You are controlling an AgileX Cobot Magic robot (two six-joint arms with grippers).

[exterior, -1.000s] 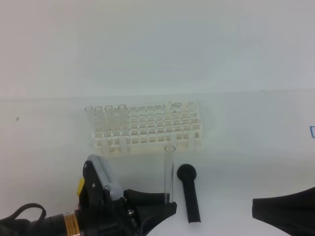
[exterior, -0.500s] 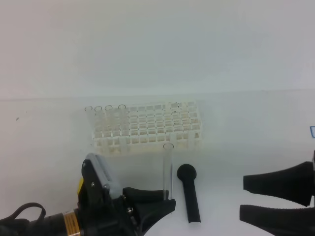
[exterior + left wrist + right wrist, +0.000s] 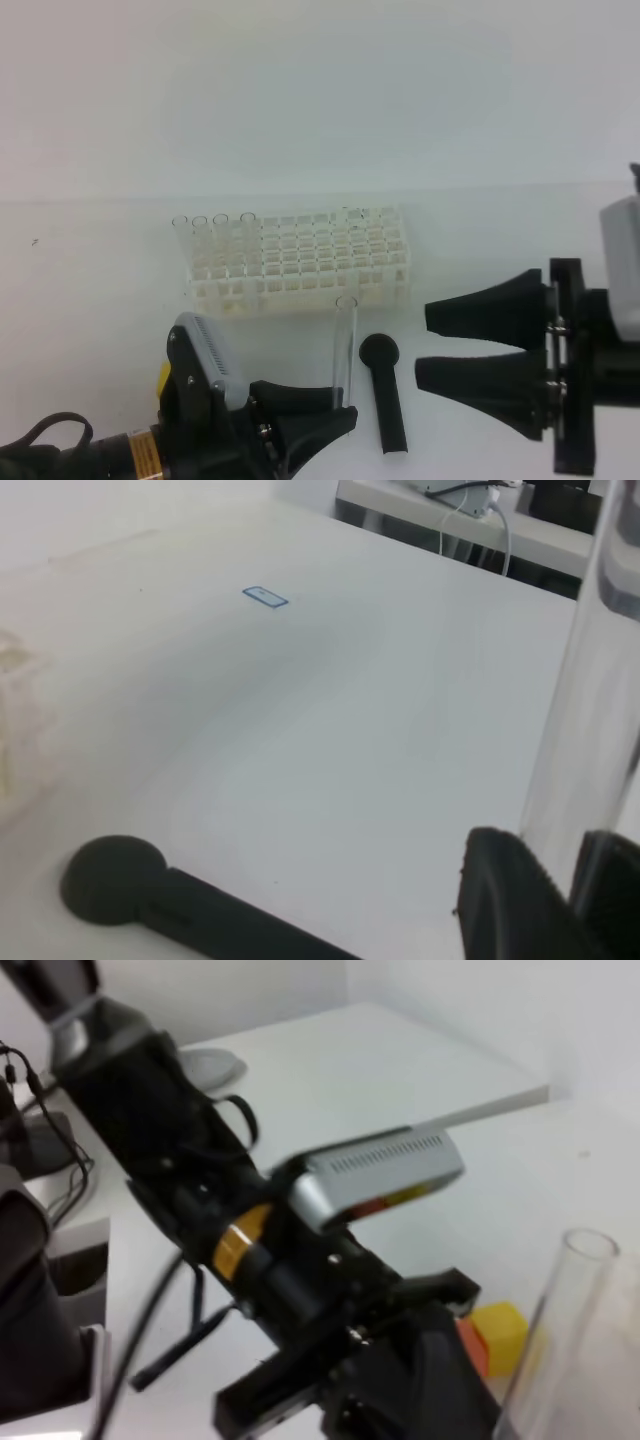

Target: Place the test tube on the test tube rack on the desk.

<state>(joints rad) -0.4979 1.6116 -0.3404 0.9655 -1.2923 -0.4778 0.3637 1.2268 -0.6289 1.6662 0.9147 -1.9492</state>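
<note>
The test tube [image 3: 344, 350], clear and thin, stands nearly upright above the desk [image 3: 100, 290] with its lower end between the fingers of my left gripper [image 3: 343, 403], which is shut on it. The left wrist view shows the tube [image 3: 580, 720] rising between the two black fingertips [image 3: 505, 885]. The white test tube rack [image 3: 320, 262] stands just behind the tube and holds several clear tubes [image 3: 212, 240] at its left end. To the right of the tube, at about its height, my right gripper [image 3: 424, 345] stands open and holds nothing. The right wrist view shows the tube [image 3: 555, 1335] beside the left arm [image 3: 300, 1250].
A black round-headed stick [image 3: 385, 392] lies on the desk between the two grippers, also visible in the left wrist view [image 3: 140, 895]. A small blue mark [image 3: 265, 597] sits on the desk to the right. The rack's blurred edge [image 3: 15, 720] shows at far left.
My right gripper has opened and come in from the lower right towards the tube. The left gripper has stayed put, and the tube now leans slightly to the right.
</note>
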